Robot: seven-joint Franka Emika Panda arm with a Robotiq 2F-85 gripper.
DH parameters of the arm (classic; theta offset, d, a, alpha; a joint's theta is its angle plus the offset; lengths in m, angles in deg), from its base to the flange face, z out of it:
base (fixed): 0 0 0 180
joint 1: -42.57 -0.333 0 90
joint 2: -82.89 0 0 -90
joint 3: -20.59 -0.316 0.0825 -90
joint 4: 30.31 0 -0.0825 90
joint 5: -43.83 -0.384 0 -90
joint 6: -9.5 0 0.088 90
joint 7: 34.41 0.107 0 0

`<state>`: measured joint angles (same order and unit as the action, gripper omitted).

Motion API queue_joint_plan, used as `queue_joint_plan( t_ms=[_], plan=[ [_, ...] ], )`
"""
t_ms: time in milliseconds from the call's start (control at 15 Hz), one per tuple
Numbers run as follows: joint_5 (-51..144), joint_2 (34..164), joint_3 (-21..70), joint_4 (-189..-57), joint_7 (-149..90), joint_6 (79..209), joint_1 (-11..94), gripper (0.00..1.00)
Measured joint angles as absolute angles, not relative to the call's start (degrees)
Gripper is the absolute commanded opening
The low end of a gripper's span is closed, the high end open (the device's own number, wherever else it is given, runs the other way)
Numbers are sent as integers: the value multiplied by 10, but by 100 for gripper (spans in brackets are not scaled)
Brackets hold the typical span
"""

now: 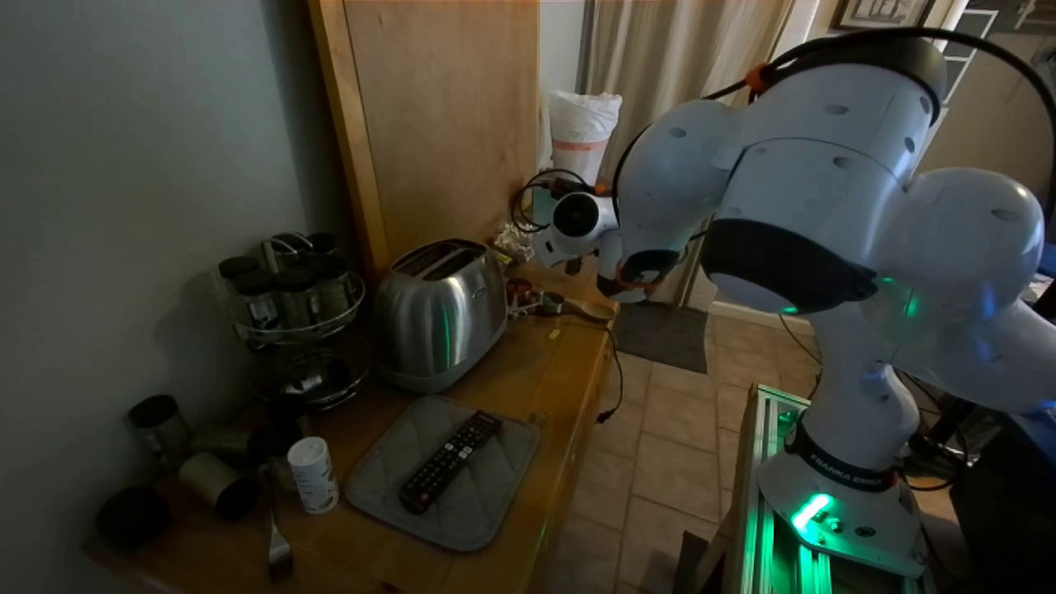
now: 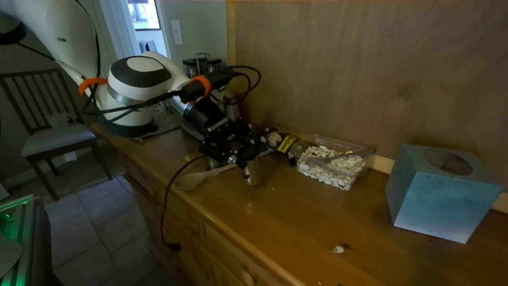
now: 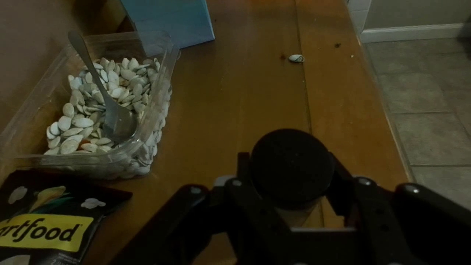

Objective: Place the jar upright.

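A small clear jar point(image 2: 253, 174) with a black lid stands about upright on or just above the wooden table top, below my gripper point(image 2: 241, 156). I cannot tell whether its base touches the wood. In the wrist view the round black lid point(image 3: 292, 165) fills the space between the two fingers of my gripper point(image 3: 289, 180), with a finger against each side. The jar's body shows only as a pale strip under the lid. In an exterior view, a wooden spoon point(image 1: 590, 310) lies by the gripper area, where the arm hides much of the gripper.
An open clear tub of seeds point(image 2: 329, 174) with a metal spoon, a black snack bag point(image 3: 44, 221) and a blue tissue box point(image 2: 440, 198) stand nearby. A toaster point(image 1: 441, 322), a jar rack point(image 1: 297, 330) and several tipped jars point(image 1: 216, 485) are along the wall. The table edge is close.
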<state>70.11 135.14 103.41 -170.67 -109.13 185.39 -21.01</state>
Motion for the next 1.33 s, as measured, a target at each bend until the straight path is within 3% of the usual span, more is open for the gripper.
queue_joint_plan(
  t_ms=[200, 267, 333, 400, 467, 667, 1333],
  plan=[
    [704, 1352, 1027, -1707, -1091, 1856, -206, 24],
    [705, 1352, 1024, -1707, -1091, 1857, -205, 36],
    [705, 1352, 1022, -1707, -1091, 1857, -204, 56],
    [706, 1352, 1020, -1707, -1091, 1857, -203, 63],
    [706, 1352, 1019, -1707, -1091, 1858, -202, 81],
    [707, 1352, 1018, -1706, -1091, 1864, -199, 99],
    [708, 1340, 1041, -1703, -1095, 1882, -198, 100]
  ],
)
